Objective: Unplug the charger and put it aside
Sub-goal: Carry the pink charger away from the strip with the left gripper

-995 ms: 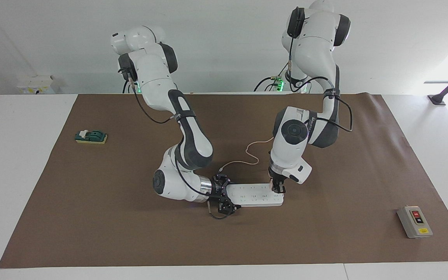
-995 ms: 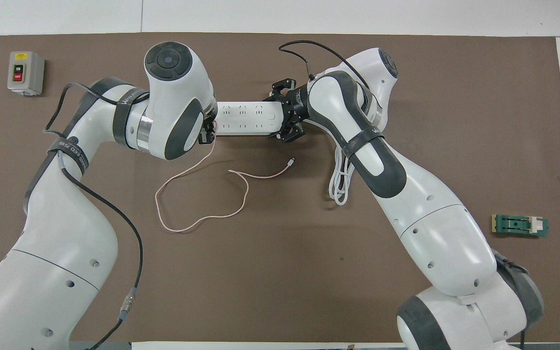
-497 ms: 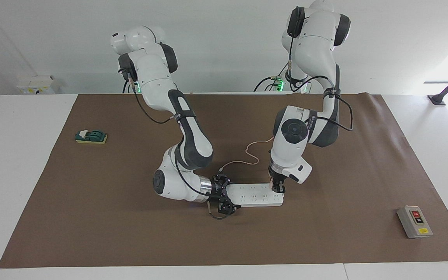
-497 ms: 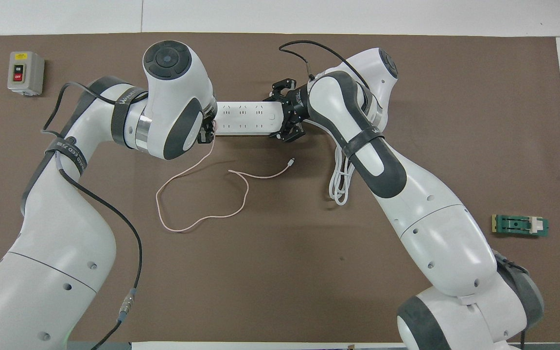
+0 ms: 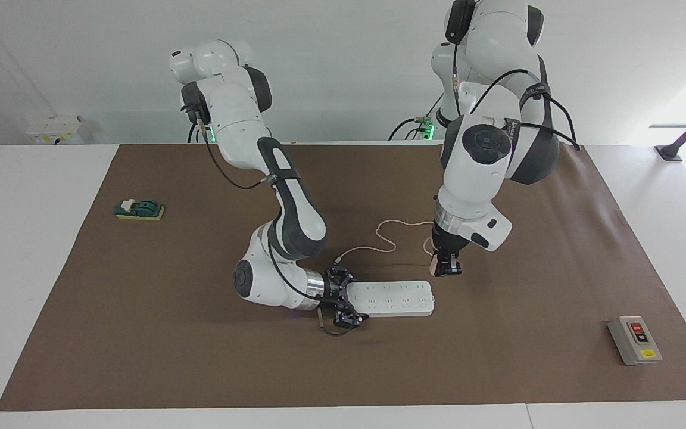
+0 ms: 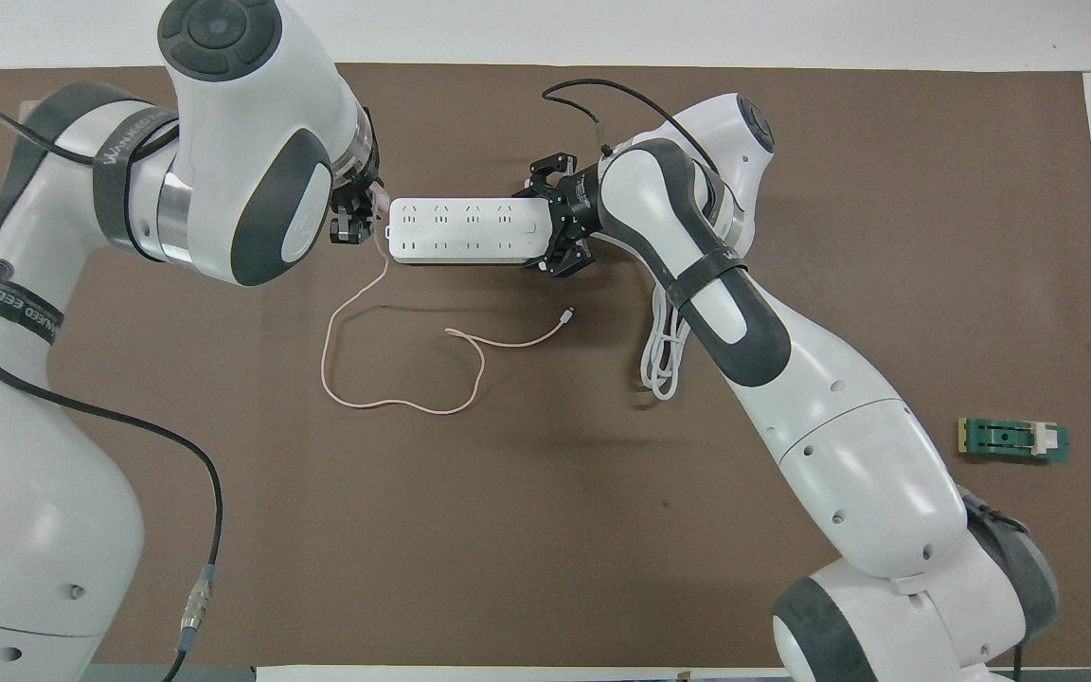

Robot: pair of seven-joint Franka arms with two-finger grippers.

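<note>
The pale pink charger (image 5: 436, 270) is out of the socket, held in my left gripper (image 5: 445, 267) in the air over the mat, just off the white power strip's (image 5: 393, 298) end toward the left arm's end. In the overhead view the charger (image 6: 380, 197) peeks out of the left gripper (image 6: 356, 214) beside the strip (image 6: 465, 230). Its thin pink cable (image 6: 394, 403) hangs down and loops on the mat. My right gripper (image 5: 343, 300) is low on the mat, open around the strip's other end, as the overhead view (image 6: 560, 223) also shows.
The strip's thick white cord (image 6: 664, 350) lies bundled under the right arm. A grey box with red and black buttons (image 5: 635, 339) stands toward the left arm's end, farther from the robots. A green block (image 5: 139, 210) lies toward the right arm's end.
My left gripper has pulled the charger out of the power strip, lifting it up and toward the left arm's end. The cable loop shifted with it. The right gripper and strip stayed put.
</note>
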